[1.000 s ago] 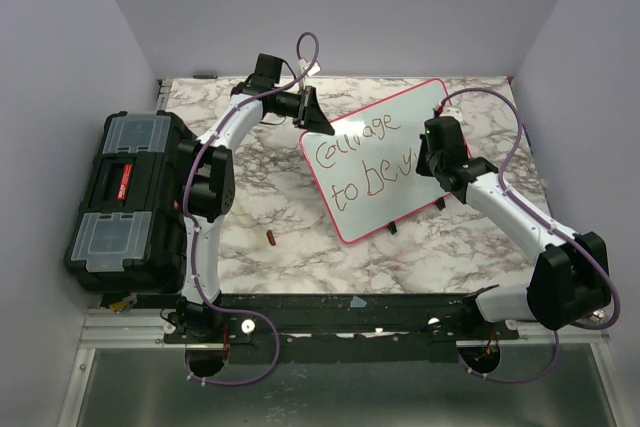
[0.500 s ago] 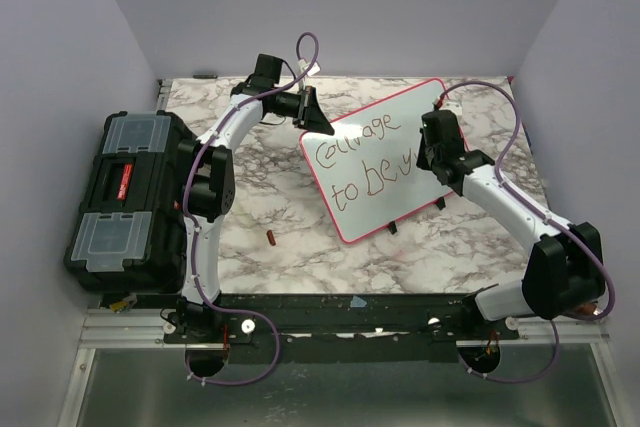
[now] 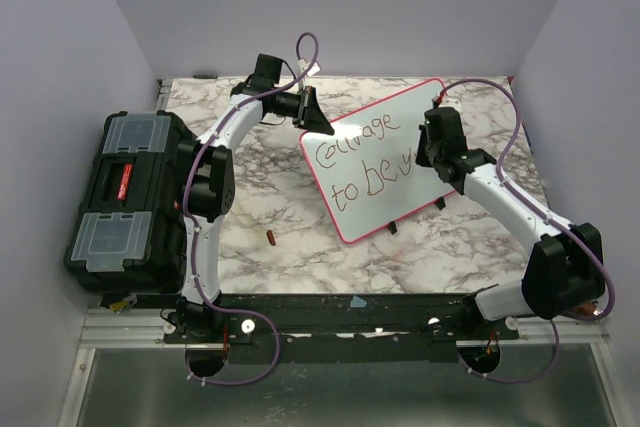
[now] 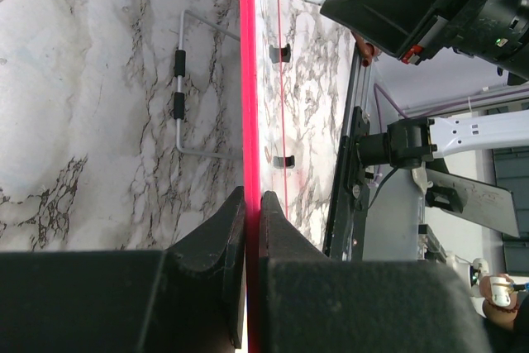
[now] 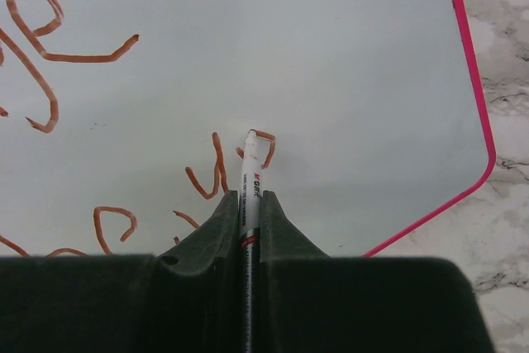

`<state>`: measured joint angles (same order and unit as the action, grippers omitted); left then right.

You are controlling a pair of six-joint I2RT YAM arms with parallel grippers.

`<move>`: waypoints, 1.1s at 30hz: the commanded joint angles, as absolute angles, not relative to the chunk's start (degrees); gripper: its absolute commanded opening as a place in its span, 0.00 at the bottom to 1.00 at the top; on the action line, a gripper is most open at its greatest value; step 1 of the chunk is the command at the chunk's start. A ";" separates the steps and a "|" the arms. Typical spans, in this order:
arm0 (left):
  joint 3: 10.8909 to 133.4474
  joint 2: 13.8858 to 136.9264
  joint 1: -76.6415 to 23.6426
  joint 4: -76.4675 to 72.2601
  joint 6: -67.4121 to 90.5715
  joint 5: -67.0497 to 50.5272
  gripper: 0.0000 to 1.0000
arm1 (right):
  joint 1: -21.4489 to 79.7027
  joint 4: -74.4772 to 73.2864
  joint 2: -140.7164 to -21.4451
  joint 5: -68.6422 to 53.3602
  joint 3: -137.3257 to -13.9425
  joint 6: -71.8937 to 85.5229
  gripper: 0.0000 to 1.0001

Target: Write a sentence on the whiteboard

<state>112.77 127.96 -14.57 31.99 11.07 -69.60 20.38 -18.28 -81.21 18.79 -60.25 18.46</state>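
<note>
Lettering was partly done: the sentence (image 3: 365, 159) ran in two brownish handwritten lines across the whiteboard (image 3: 410, 107). The upper line read roughly "Courage", the lower "to be" plus a couple of fresh strokes that could not be read for certain. By that showing the writing was well under way but looked unfinished, with bare white board at 3 o'clock of the last stroke.

The whiteboard sat skewed on the marble table (image 3: 290, 212), toward 2 o'clock of its middle, well apart from the black toolbox (image 3: 130, 197) at 9 o'clock. In the left wrist view a wire stand (image 4: 178, 88) showed behind it, so it was probably propped rather than flat.

The left arm arched up toward 12 o'clock. The left gripper (image 3: 312, 119) met the board's 10 o'clock corner, and its jaws were pinched nearly together on the pink-red rim, steadying the board.

The right arm reached in from 5 o'clock. The right gripper (image 3: 437, 144) hovered over the board's 3 o'clock edge, angled down at the surface. Its jaws were clamped tight on a white marker (image 5: 250, 178), with the tip touching the board at the newest stroke.
</note>
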 commanded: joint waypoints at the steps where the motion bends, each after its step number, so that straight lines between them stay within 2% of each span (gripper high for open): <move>1: 112.61 126.30 -13.98 27.66 5.10 -70.40 0.00 | 20.39 -16.71 -81.12 13.28 -59.68 18.27 0.01; 5: 112.59 126.21 -13.93 27.66 5.10 -70.34 0.00 | 20.39 -16.61 -80.91 12.33 -59.51 18.30 0.01; 6: 112.59 122.23 -13.97 27.71 5.10 -70.36 0.00 | 20.35 -16.63 -80.82 12.18 -59.44 18.38 0.01; 7: 112.59 126.16 -13.97 27.68 5.10 -70.31 0.00 | 20.39 -16.61 -80.73 11.97 -59.33 18.32 0.01; 33: 112.50 126.03 -13.99 27.77 5.01 -70.40 0.00 | 20.39 -20.62 -78.22 15.36 -57.02 18.11 0.01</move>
